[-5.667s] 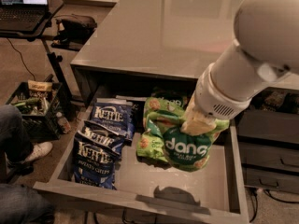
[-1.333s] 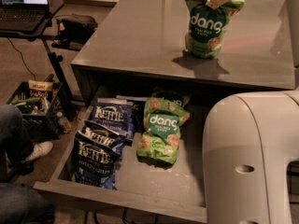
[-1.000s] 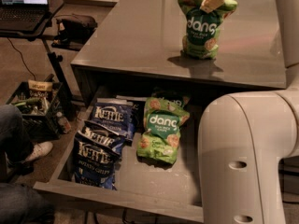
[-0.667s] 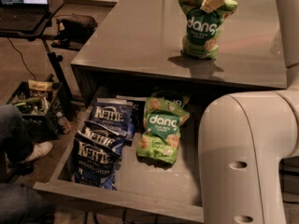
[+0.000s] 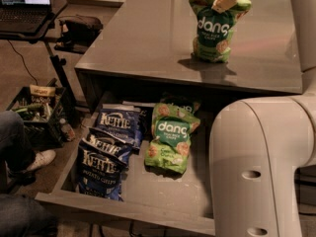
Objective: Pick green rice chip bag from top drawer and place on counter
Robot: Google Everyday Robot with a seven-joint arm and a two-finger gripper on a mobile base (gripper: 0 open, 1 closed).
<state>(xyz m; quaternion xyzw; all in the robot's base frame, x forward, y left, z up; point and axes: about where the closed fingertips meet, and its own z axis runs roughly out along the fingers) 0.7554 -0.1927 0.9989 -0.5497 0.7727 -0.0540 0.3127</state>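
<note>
Your gripper [image 5: 224,0] was releasing the top edge of the green rice chip bag [image 5: 213,33], which stood upright on the desk [image 5: 138,38], above the open top drawer [image 5: 163,191] where a second green bag [image 5: 170,144] lay beside blue Kettle bags [image 5: 101,162].

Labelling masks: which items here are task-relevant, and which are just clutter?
Job: green bag upright on counter; gripper at its top; drawer, open.
Lying about: second green bag and Kettle bags in drawer; laptop; crate.
</note>
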